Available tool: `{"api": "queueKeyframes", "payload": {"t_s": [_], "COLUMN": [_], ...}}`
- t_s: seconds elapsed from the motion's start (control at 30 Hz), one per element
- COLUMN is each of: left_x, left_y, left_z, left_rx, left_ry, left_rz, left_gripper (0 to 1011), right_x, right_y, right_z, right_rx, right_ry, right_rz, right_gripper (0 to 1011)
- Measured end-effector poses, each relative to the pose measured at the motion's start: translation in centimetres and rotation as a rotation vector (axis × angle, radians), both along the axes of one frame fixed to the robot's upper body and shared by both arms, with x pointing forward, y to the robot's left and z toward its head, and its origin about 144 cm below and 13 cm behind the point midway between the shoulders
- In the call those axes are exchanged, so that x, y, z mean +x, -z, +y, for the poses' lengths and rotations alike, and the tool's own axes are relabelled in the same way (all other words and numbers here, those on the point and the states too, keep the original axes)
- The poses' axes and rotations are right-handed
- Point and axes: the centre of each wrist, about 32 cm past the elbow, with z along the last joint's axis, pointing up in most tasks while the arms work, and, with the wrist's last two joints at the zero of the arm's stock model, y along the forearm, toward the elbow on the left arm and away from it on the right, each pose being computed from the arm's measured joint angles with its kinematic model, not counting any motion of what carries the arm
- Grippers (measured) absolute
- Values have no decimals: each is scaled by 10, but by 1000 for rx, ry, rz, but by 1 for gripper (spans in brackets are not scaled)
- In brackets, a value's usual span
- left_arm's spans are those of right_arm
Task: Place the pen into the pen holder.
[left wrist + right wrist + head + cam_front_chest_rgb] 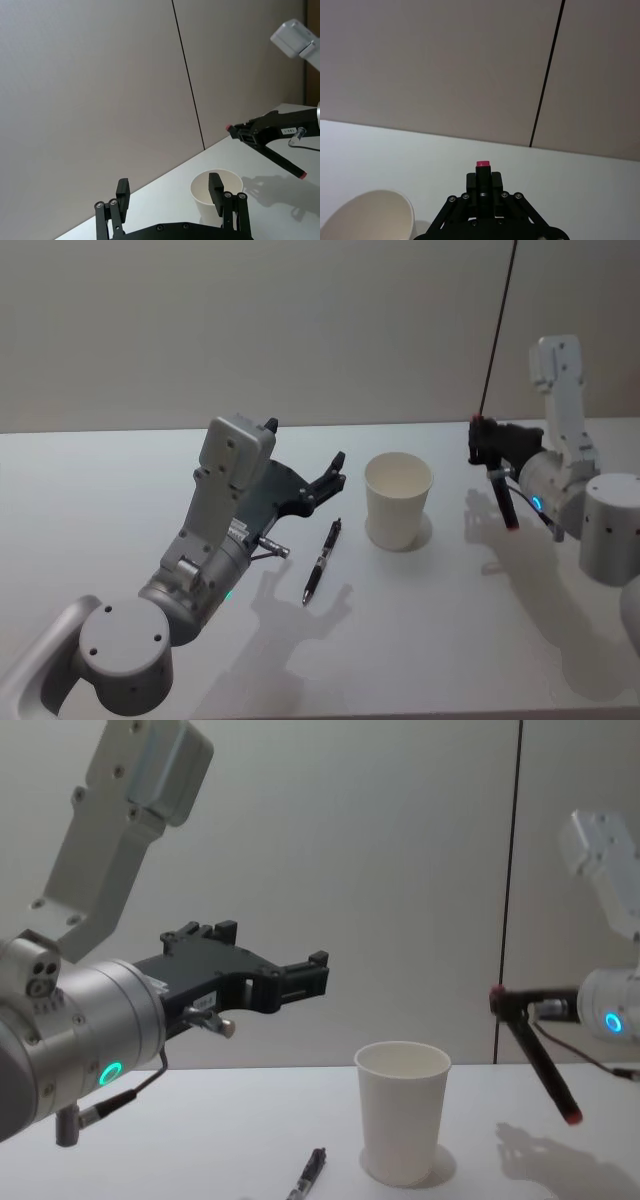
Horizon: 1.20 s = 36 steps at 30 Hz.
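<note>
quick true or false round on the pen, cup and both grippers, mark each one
1. The pen lies flat on the table. True.
2. The cup is tipped on its side. False: it stands upright, mouth up.
3. The left gripper is open and holds nothing. True.
4. The right gripper is shut on the pen. False: it is open and empty, in the air to the right of the cup.
5. The pen is inside the cup. False: it lies on the table left of the cup, apart from it.
</note>
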Motion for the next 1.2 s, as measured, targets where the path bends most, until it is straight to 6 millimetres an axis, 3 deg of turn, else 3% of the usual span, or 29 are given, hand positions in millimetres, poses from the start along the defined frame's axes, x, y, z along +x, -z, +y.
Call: {"api": "queueKeyframes", "payload": {"t_s": [0.6, 1.2], "left_x": [0, 0], "left_y": [0, 0], "left_z": [0, 0], "left_rx": [0, 0], "left_ry": [0, 0], "left_rz": [0, 0], "left_gripper": [1000, 1000], "right_x": [-6, 5], "right_y": [-4, 17], "right_z": [9, 44], "right_rx": [58, 140], "right_ry": [-67, -138], "right_rz": [-286, -553], "right_gripper": [159, 159]}}
